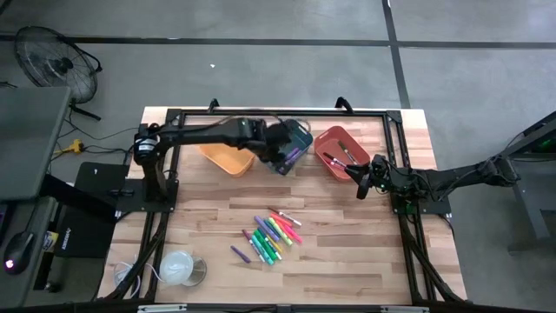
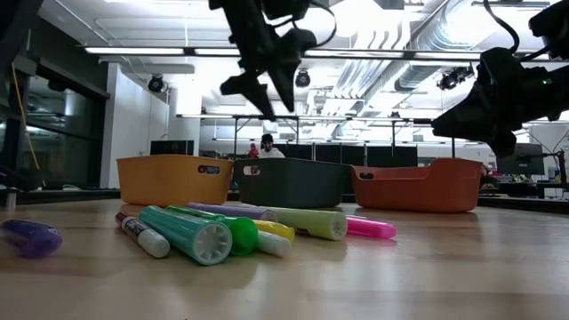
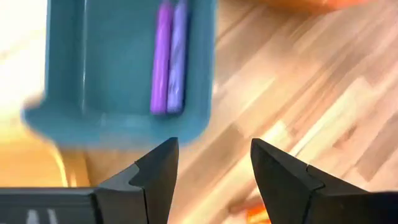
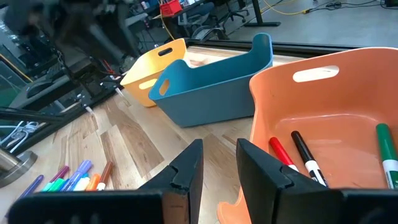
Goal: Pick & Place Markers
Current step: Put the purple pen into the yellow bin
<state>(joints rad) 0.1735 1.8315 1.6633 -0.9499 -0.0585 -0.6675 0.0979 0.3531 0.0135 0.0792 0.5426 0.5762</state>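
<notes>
Markers (image 1: 271, 233) are lying in a loose bunch on the counter (image 1: 365, 252), roughly mid-counter and toward the near edge: green, yellow, pink, purple, orange ones, most touching or overlapping, w/ one purple marker (image 1: 240, 253) sitting a bit apart on the left side of the bunch. Low view is showing them capped & lying flat, a teal-green one (image 2: 185, 233) closest to the lens.

Three bins are standing in a row at the far side: yellow bin (image 1: 228, 158), blue bin (image 1: 292, 146), orange-red bin (image 1: 337, 151). Two purple markers (image 3: 168, 57) are lying side by side inside the blue bin. In the orange-red bin a red marker (image 4: 285, 155), a black one (image 4: 306, 157) & a green one (image 4: 387, 153) are resting on the floor of it.

Left tool (image 1: 280, 157) is hanging above the blue bin's near end, fingers (image 3: 155, 174) about half open, nothing btwn them. Right tool (image 1: 361, 176) is hovering just beside the orange-red bin's near corner, over bare counter; its fingers (image 4: 185, 173) are standing partly apart w/ a narrow gap, gripping nothing.

White round cup-like thing (image 1: 180, 267) is sitting near the counter's front-left corner, well apart from the markers. A person (image 2: 268, 147) is sitting far off in the room behind the bins.
</notes>
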